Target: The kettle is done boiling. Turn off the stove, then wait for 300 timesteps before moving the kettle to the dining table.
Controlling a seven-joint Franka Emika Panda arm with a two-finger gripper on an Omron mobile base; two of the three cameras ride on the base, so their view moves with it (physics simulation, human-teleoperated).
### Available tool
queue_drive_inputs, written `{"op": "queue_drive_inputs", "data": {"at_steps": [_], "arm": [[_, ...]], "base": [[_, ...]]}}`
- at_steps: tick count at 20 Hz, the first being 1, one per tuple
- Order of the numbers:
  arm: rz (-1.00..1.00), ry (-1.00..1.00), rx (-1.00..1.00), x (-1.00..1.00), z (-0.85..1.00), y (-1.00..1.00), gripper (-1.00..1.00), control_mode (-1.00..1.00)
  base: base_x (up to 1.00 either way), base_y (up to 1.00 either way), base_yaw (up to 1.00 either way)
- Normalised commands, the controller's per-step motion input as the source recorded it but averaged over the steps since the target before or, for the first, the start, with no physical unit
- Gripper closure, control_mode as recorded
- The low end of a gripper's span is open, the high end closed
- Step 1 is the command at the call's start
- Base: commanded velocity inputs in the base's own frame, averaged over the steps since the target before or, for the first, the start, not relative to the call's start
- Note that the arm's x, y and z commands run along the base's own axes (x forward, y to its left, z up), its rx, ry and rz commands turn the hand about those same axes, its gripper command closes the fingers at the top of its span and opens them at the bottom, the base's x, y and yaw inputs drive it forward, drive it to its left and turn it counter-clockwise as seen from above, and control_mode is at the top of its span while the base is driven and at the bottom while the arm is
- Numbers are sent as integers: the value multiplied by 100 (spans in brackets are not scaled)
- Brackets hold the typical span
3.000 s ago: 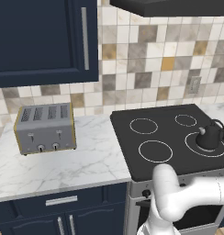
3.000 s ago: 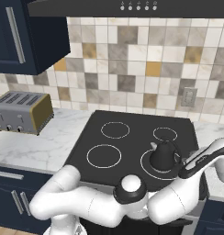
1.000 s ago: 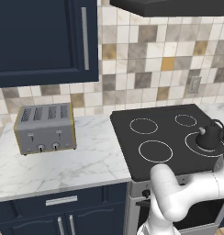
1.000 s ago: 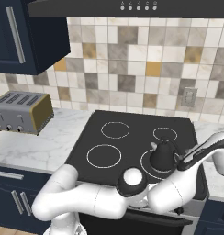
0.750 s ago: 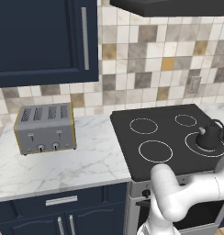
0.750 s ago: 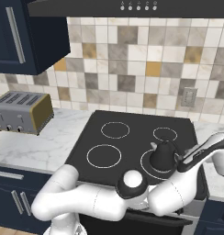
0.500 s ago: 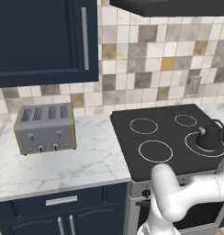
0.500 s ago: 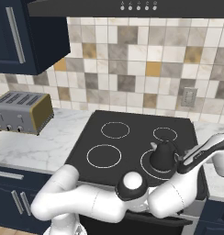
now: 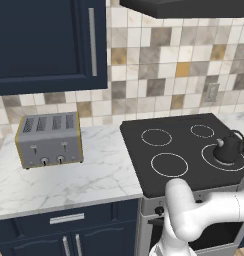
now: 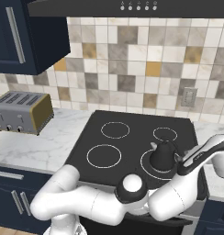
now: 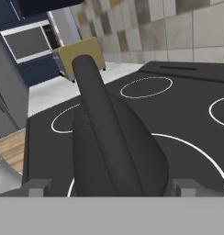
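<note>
Left base view: the stove (image 9: 186, 150) sits at the right end of the marble counter (image 9: 69, 175), its black glass top marked with four white rings. The kettle (image 9: 228, 149) stands on the front right ring, close to the stove's right edge, with its spout turned to the left and its thin handle arched over the lid. A grey toaster (image 9: 49, 141) stands near the counter's back edge, well apart from the stove, below a navy wall cabinet (image 9: 49, 45). The white arm (image 9: 204, 220) crosses in front of the oven face.

Right base view: the kettle (image 10: 162, 155) rests on the front right ring, near the stove's (image 10: 132, 147) front edge. The arm (image 10: 109, 202) loops low along the stove's front and rises at the right, where its dark-striped end link lies just beside the kettle's right side; the fingers themselves are hidden here. The toaster (image 10: 22, 111) stands on the counter (image 10: 45, 142) toward its left end. A wall outlet (image 10: 190, 97) sits in the tiled backsplash (image 10: 132, 73) behind the stove's back right corner.

Hand view: the kettle (image 11: 116, 147) looms very close, its dark body and handle rising between the two fingertips (image 11: 38, 187). The gripper (image 11: 109, 188) has its fingers spread wide, one on each side of the kettle's handle and apart from it, gripping nothing. Beyond lie the cooktop (image 11: 187, 110) rings and the toaster (image 11: 81, 55).
</note>
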Motion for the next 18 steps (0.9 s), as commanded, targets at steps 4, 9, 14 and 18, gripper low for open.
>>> {"op": "queue_drive_inputs", "data": {"at_steps": [4,9,14,18], "arm": [[0,0,0,3,-1,6,-100,-100],[0,0,0,1,0,9,-100,-100],[0,0,0,0,0,8,-100,-100],[0,0,0,0,0,9,-100,-100]], "base": [[0,0,0],[0,0,0],[0,0,0],[0,0,0]]}}
